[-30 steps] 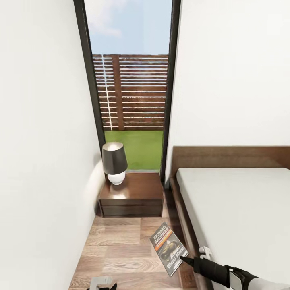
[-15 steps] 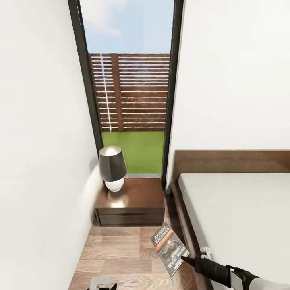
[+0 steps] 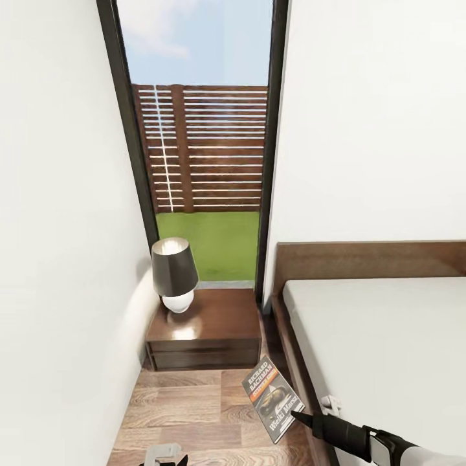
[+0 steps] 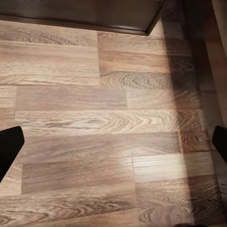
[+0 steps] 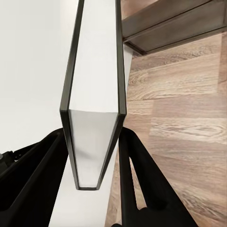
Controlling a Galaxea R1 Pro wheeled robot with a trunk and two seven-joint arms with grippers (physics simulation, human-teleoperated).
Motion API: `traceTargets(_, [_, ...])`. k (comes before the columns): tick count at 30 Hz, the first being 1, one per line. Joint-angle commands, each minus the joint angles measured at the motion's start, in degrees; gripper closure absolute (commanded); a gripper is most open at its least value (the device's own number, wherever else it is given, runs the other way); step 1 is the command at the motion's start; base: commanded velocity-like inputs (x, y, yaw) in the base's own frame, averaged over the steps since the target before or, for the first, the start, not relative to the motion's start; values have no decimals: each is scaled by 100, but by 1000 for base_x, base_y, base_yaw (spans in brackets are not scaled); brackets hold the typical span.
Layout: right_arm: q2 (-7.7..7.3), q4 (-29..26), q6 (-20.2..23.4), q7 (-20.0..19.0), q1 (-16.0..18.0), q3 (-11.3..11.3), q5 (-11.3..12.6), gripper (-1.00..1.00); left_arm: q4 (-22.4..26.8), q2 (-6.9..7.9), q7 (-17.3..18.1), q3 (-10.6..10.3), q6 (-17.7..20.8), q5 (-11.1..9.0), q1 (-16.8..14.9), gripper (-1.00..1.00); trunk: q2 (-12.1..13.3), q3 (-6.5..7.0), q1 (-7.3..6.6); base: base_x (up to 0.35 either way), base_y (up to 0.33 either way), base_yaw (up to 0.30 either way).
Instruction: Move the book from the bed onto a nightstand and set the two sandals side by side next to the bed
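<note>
The right gripper holds the book between its jaws, above the wood floor between the bed and the nightstand. A lamp stands on the nightstand. The left gripper hangs over the floor, jaws wide.

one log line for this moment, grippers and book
right gripper: shut on thin dark-covered paperback book | book: held above wood-plank floor, short of dark brown wooden nightstand | left gripper: open, over floor
</note>
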State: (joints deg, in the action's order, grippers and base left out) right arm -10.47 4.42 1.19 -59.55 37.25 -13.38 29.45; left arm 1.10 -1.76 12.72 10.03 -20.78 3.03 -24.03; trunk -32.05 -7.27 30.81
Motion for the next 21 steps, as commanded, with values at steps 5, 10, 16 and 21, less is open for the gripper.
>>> traceTargets(5, [1,16,13,-27,10,-42,61,100,-5,0,20,49,-14,31,-5,-100,-10,-11,2,34,0,-1])
traceTargets(10, [1,16,13,-23,10,-42,61,100,-5,0,20,51,-14,31,-5,-100,-10,-11,2,265,0,0])
traceTargets(16, [1,17,13,-26,10,-42,61,100,-5,0,20,50,-14,31,-5,-100,-10,-11,2,320,0,0])
traceTargets(21, [1,18,13,-26,10,-42,61,100,-5,0,20,47,-14,31,-5,-100,-10,-11,2,324,0,0])
